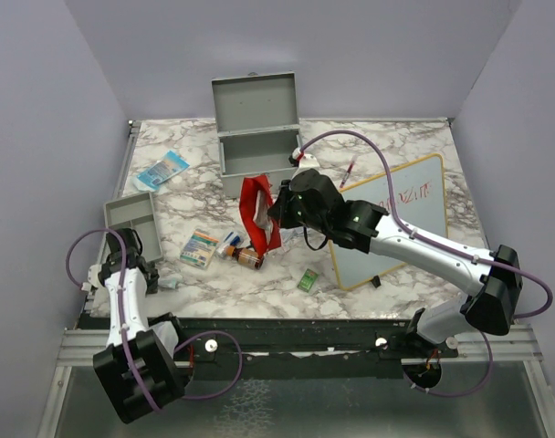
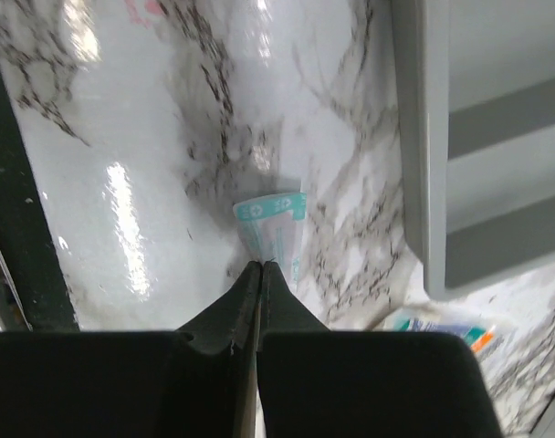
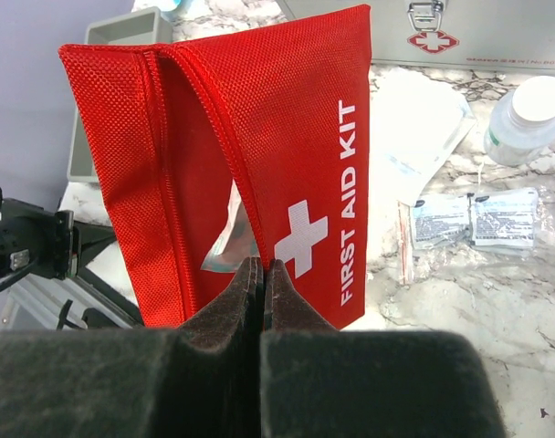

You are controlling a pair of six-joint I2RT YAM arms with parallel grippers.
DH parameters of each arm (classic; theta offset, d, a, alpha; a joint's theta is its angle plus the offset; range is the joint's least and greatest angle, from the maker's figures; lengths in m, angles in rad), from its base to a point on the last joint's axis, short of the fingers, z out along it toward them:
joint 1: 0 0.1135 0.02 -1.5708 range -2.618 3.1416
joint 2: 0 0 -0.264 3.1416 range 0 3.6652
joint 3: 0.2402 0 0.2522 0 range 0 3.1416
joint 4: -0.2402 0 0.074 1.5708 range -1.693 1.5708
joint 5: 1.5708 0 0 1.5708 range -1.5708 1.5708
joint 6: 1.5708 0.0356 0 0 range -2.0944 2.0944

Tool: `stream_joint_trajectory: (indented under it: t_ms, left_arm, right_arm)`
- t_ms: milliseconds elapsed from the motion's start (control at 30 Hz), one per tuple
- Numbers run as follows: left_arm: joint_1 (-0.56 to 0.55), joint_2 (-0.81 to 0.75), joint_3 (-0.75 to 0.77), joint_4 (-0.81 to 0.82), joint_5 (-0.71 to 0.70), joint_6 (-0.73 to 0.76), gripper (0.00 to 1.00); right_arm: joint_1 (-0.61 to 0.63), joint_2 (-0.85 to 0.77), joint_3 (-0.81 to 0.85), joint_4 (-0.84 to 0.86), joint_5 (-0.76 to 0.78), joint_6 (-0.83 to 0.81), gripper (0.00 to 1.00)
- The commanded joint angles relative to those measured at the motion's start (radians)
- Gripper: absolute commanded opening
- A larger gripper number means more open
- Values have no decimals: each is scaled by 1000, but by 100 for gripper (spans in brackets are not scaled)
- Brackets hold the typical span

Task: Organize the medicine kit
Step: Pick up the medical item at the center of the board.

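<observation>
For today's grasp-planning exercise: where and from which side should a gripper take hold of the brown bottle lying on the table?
Grip the brown bottle across its mid-body, coming straight down from above: it lies on its side, so both rounded flanks are exposed.

Pale lavender-grey walls close in three sides: a back wall (image 1: pixel 369 55) across the top, a left wall (image 1: pixel 40 137) and a right wall (image 1: pixel 528 109). A white, grey-veined marble table (image 1: pixel 424 137) fills the centre, glossy with overhead glare. A dull metal sheet (image 1: pixel 305 406) spans the bottom.
</observation>
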Motion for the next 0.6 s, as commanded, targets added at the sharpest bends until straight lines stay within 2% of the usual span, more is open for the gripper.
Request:
stream_joint_trajectory:
  t_ms: [0, 233, 433, 567]
  left_arm:
    - [-47, -28, 12, -46, 150, 79, 0]
    - [-176, -67, 107, -13, 231, 181, 0]
    - [-251, -105, 113, 140, 461, 297, 0]
    - [-287, -111, 90, 367, 675, 347, 0]
  right_arm:
    - [-4, -16, -19, -10, 63, -1, 1]
    - [-4, 12, -12, -29, 111, -6, 1]
    - [-4, 57, -14, -28, 115, 17, 1]
    - [-5, 93, -9, -22, 100, 29, 1]
